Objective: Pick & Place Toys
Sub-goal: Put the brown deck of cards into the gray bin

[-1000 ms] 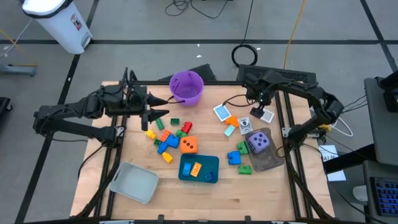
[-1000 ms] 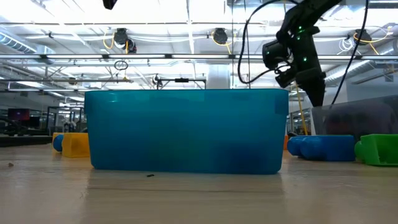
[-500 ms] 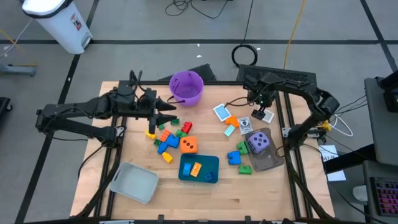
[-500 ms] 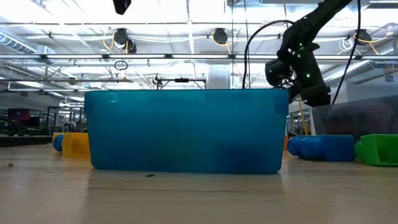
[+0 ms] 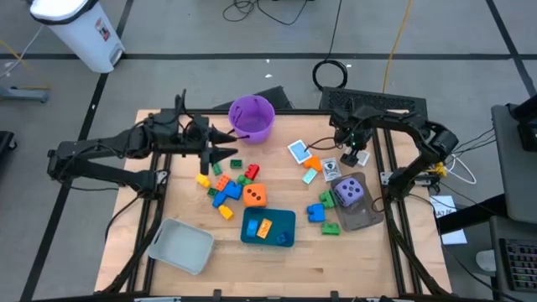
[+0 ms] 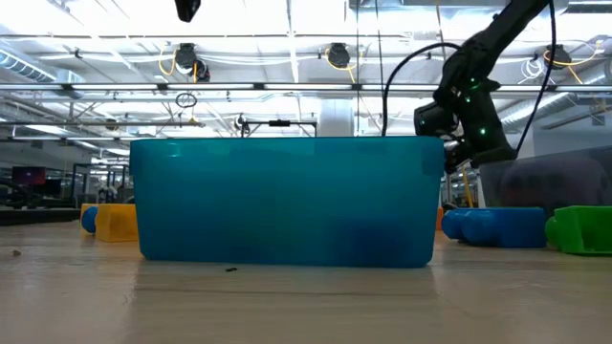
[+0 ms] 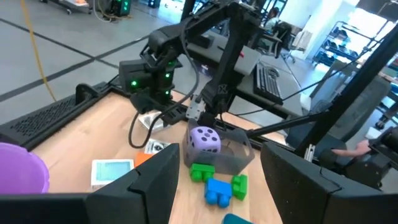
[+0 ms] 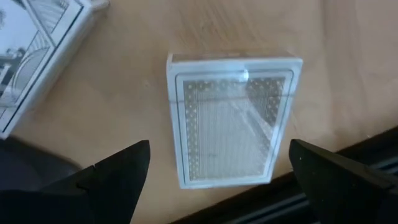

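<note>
My right gripper (image 5: 358, 156) is open and hovers just above a small white-and-blue card box (image 8: 233, 118) lying flat on the table by the right edge; its fingers stand on either side of the box without touching it. My left gripper (image 5: 228, 152) is open and empty above the table's left half, near the loose bricks (image 5: 222, 180). An orange die (image 5: 255, 195) rests on the table beside them. A purple die (image 5: 350, 191) sits in a clear tray (image 5: 362, 216). More cards (image 5: 299, 151) lie near the middle.
A purple bucket (image 5: 252, 117) stands at the far edge. A teal tray (image 5: 270, 228) holding bricks and a grey tray (image 5: 182, 245) sit near the front. Blue and green bricks (image 5: 319, 211) lie by the clear tray. Another card box (image 8: 37, 56) lies beside the first.
My right gripper has gone down and a little toward the table's near edge, closing in on the card box. My left gripper has shifted slightly toward the table's right.
</note>
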Tool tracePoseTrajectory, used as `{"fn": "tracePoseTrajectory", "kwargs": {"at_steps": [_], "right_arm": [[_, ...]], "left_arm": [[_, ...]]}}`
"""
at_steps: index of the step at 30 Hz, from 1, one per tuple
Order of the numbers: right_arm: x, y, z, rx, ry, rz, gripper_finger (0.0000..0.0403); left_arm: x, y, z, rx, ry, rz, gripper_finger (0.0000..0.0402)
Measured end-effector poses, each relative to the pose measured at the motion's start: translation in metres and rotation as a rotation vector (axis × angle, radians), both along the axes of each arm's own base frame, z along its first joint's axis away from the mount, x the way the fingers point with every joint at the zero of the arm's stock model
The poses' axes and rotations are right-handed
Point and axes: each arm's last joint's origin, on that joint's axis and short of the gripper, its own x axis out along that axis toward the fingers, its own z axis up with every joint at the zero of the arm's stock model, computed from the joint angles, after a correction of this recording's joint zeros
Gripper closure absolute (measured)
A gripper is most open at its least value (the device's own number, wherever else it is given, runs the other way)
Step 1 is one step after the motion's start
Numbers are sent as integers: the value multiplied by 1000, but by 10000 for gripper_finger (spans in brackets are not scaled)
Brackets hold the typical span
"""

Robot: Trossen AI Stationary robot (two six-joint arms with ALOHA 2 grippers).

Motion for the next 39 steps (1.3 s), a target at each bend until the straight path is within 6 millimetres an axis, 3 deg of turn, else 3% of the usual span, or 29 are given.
{"fn": "tracePoseTrajectory", "kwargs": {"at_steps": [8,25,39], "right_arm": [[-3,3,-14,-21,-18,-2,25],[-15,-8,-23,-49,-56,-76,32],[-18,-9,-23,-65,-13,-52,149]], "left_arm": [[-1,4,0,-15,-3,-3,170],[0,4,2,-42,-26,4,170],[0,4,2,-53,-27,8,170]]}}
